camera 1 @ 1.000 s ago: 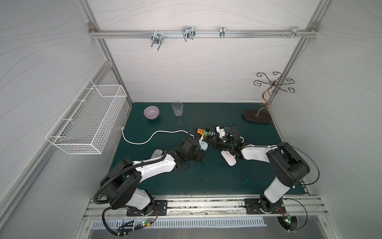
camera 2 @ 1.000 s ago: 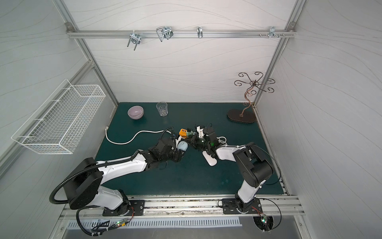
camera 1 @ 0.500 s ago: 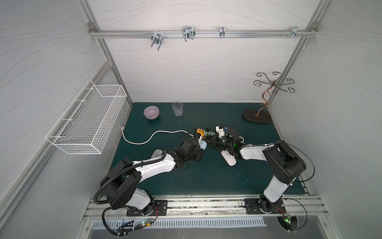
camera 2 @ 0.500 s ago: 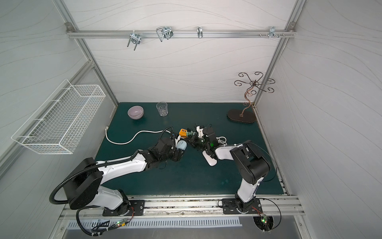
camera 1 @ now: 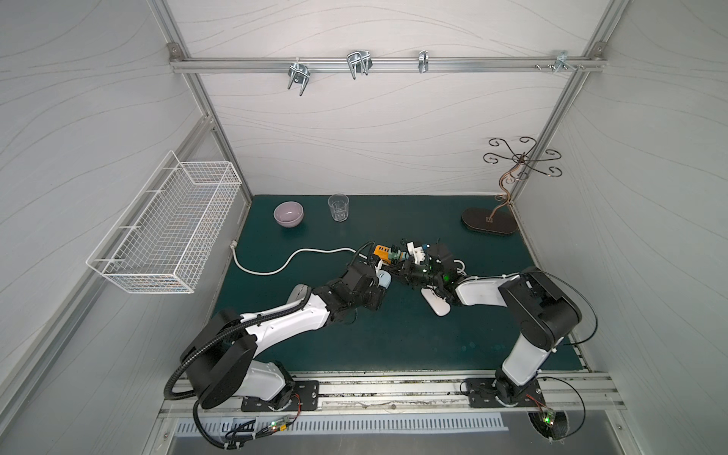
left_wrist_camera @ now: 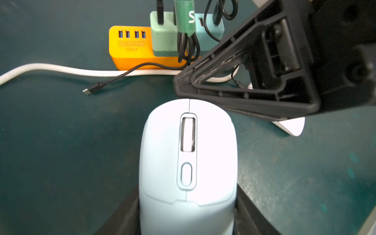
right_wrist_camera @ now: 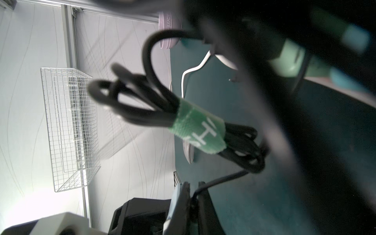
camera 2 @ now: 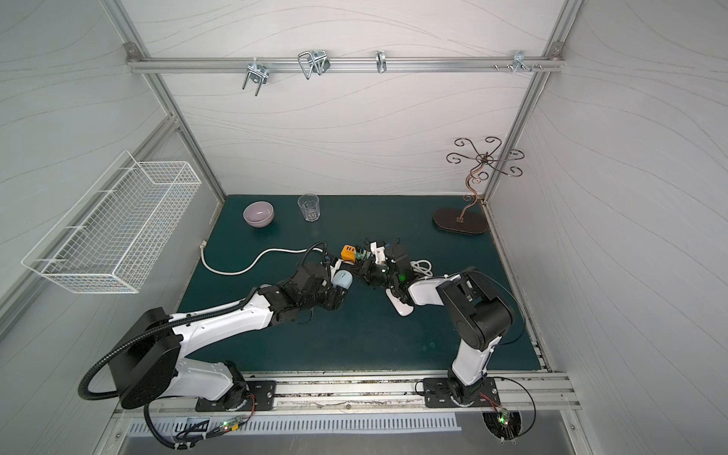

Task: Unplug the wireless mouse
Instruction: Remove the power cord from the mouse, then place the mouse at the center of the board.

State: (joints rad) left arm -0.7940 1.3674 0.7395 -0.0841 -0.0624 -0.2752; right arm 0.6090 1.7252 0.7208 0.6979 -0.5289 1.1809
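Unplugging looks poised: left gripper [left_wrist_camera: 187, 213] clamps mouse [left_wrist_camera: 188, 152], lower centre; right gripper [left_wrist_camera: 181, 87] pinched shut on cable [right_wrist_camera: 221, 180] at its nose; next, pull straight out

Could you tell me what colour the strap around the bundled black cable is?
Green, with white lettering. The fabric strap shows best in the right wrist view.

The rear of the pale blue wireless mouse [left_wrist_camera: 188, 162] is cut off by the left wrist view's edge, and its front edge is partly covered by the black right end effector [left_wrist_camera: 183, 91]; whether anything is pinched there cannot be told. Much of the right wrist view is filled by a blurred dark mass [right_wrist_camera: 305, 142]. Its identity cannot be told.
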